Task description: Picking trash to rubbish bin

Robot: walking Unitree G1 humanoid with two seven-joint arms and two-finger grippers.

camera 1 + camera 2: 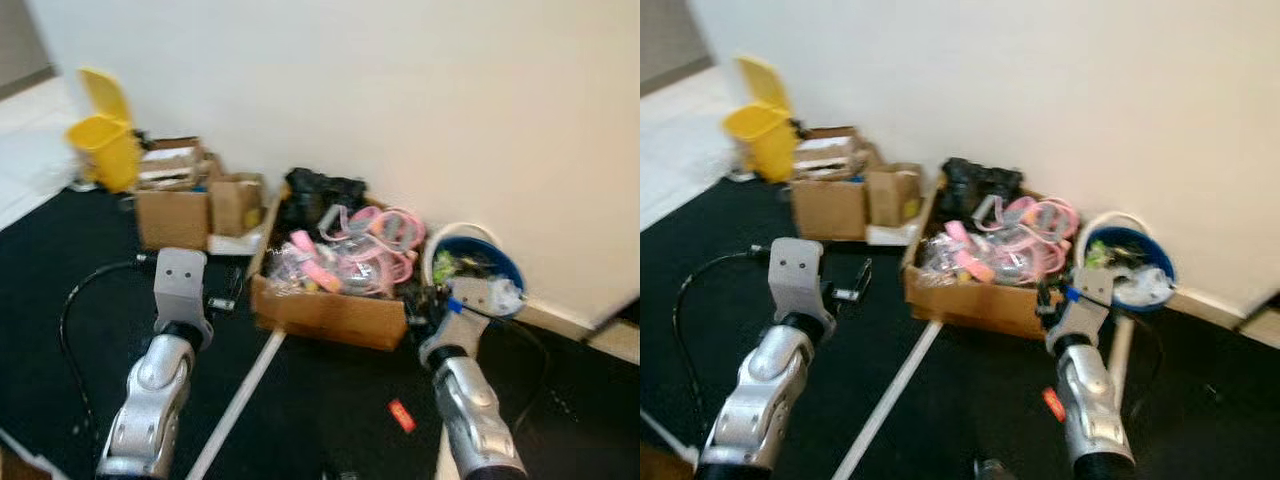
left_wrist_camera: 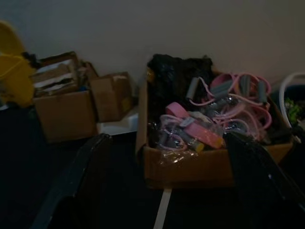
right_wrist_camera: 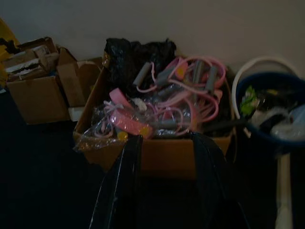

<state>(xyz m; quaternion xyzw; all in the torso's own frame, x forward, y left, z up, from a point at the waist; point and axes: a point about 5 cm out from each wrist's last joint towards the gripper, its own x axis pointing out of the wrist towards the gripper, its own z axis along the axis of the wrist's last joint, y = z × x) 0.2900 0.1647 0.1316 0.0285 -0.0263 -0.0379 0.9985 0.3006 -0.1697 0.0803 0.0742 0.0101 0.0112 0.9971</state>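
Observation:
A blue rubbish bin (image 1: 478,268) with a white handle stands against the wall at the right, with trash inside. A small red scrap (image 1: 401,415) lies on the black floor between my arms. My left gripper (image 2: 167,191) is open, its fingers (image 2: 71,186) spread wide and holding nothing, aimed at a cardboard box (image 1: 330,312) of pink cords and plastic. My right gripper (image 3: 167,139) is also open and holds nothing. It hangs just in front of that box's right corner, left of the bin (image 3: 271,112).
Smaller cardboard boxes (image 1: 178,212) and a yellow bin (image 1: 106,138) stand along the wall at the left. A white strip (image 1: 240,400) runs across the black floor from the big box toward me. A black cable (image 1: 75,300) loops beside my left arm.

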